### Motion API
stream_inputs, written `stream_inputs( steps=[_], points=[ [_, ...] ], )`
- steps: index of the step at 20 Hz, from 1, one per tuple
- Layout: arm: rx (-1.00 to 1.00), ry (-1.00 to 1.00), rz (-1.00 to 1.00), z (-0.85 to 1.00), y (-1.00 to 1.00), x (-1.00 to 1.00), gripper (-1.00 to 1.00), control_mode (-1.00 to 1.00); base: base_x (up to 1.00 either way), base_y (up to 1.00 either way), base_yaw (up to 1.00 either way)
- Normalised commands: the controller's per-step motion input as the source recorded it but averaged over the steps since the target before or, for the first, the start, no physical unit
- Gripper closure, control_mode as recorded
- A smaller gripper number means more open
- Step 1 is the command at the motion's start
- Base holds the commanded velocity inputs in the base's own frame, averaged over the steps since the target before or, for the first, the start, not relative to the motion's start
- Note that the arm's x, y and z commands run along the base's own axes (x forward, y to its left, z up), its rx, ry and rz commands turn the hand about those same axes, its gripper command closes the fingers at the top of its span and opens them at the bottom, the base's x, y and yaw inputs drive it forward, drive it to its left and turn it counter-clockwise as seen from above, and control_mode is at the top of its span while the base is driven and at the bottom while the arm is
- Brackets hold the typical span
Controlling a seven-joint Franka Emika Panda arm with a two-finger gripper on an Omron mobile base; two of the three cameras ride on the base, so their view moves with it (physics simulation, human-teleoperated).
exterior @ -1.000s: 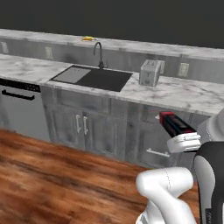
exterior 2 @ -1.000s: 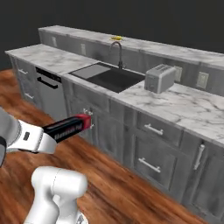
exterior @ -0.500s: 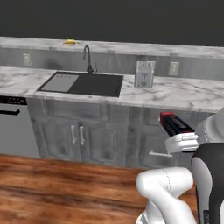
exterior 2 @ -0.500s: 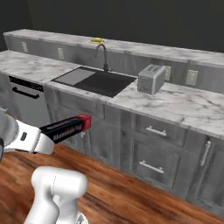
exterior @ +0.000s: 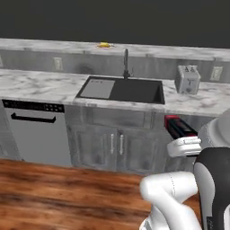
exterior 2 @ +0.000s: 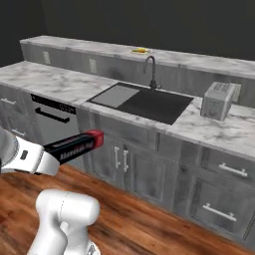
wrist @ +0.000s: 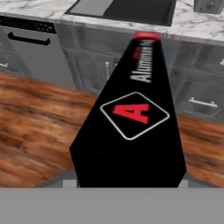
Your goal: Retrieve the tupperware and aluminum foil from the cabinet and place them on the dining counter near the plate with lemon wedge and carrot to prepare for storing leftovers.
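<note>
Jaws: closed on the aluminum foil (exterior 2: pixel 74 147), gripping its black end; the gripper (exterior: pixel 185 146) holds it level above the wood floor (exterior: pixel 49 188).
Foil: red end points toward the grey cabinet fronts (exterior 2: pixel 134 167) under the sink (exterior: pixel 123 90).
Hand view: carton top shows a red letter in a white diamond and pale lettering.
Right base view: foil seen side-on.
Left base view: just its red end is clear.
Raised ledge: dining counter (exterior 2: pixel 199 59) behind the sink bears a small yellow piece, maybe the lemon wedge (exterior: pixel 103 45).
Worktop: toaster (exterior 2: pixel 217 100) right of the sink.
</note>
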Motion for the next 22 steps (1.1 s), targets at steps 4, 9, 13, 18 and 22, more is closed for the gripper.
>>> stream_inputs(
  steps=[4,9,13,18,22],
  points=[
    [0.0,0.0,0.0,0.0,0.0,0.0,1.0,1.0,0.85,1.0,0.06],
    [0.0,0.0,0.0,0.0,0.0,0.0,1.0,1.0,0.99,1.0,0.09],
    [0.0,0.0,0.0,0.0,0.0,0.0,1.0,1.0,1.0,1.0,0.09],
    [0.0,0.0,0.0,0.0,0.0,0.0,1.0,1.0,0.93,1.0,0.09],
    [0.0,0.0,0.0,0.0,0.0,0.0,1.0,1.0,0.85,1.0,0.08]
  ],
)
